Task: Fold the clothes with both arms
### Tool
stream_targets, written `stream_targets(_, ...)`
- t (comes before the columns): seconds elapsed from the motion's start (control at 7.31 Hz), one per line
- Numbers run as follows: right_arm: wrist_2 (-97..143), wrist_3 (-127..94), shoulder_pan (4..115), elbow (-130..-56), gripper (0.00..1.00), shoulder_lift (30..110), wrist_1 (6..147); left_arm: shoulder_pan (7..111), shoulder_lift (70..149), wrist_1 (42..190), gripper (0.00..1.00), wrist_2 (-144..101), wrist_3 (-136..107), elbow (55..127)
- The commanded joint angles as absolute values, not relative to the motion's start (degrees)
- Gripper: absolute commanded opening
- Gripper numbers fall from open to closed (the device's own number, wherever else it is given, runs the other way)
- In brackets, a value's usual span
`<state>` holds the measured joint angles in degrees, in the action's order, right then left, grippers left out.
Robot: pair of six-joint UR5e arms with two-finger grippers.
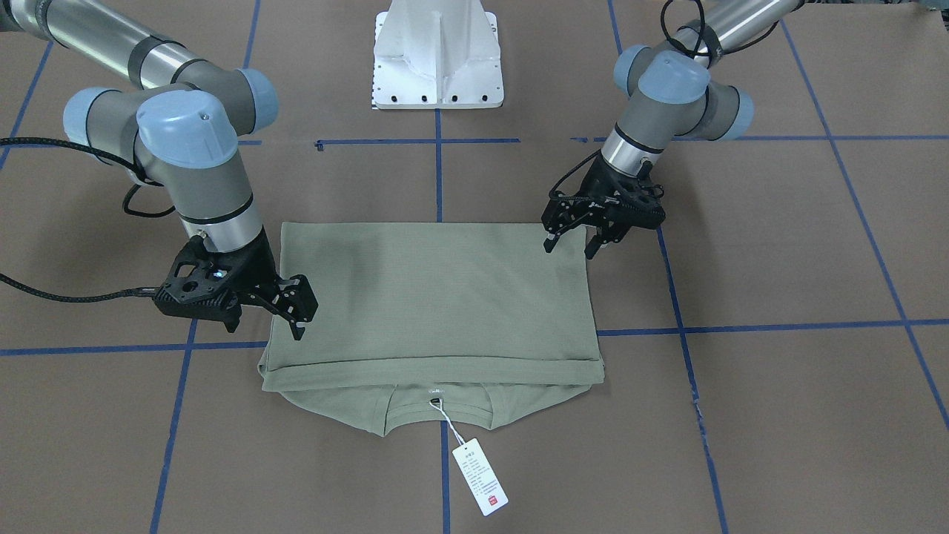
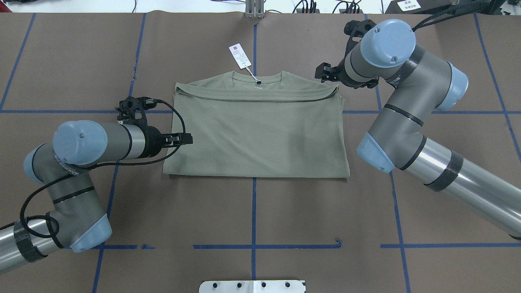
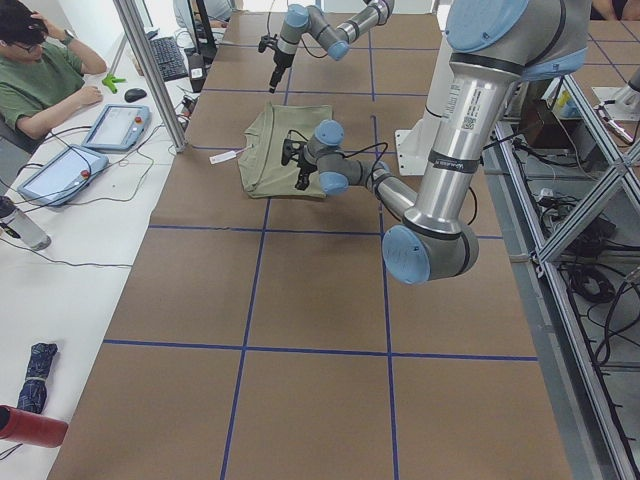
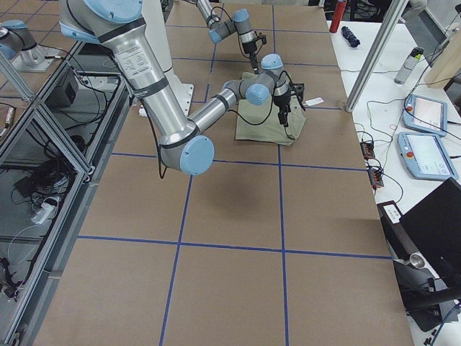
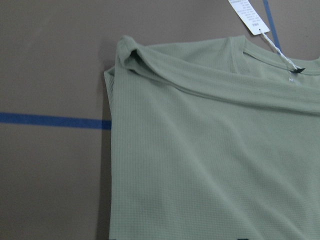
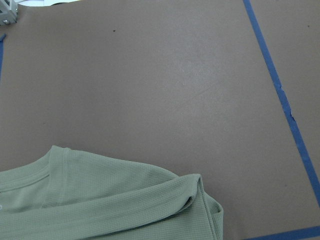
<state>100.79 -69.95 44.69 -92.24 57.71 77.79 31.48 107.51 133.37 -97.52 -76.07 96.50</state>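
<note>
Reaching in low from both sides, elbows bent, wrists tipped down. Spread wide and gripping nothing at the left gripper [image 1: 569, 251]; likewise at the right gripper [image 1: 267, 322]. Between them, flat on the brown table [image 1: 778, 245] crossed by blue tape [image 1: 741, 327]: the shirt [image 1: 437, 297], folded to a rectangle, collar away from the base [image 1: 437, 67], tag [image 1: 480, 475] lying past the collar. Left gripper over the base-side corner; right gripper at the opposite side edge, nearer the collar.

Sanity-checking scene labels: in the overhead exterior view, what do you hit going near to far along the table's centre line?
White pedestal base → folded green shirt → white hang tag.
</note>
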Motion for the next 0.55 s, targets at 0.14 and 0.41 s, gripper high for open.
stream_targets(0.14, 100.64, -70.05, 44.47, -92.20, 1.00, 57.74, 77.78, 29.97, 104.51, 134.12, 0.82, -97.12, -76.38, 96.68)
stream_targets(0.41, 100.46, -70.05, 44.12, -92.20, 1.00, 57.74, 77.78, 29.27, 104.50, 134.12, 0.82, -97.12, -76.20, 96.68)
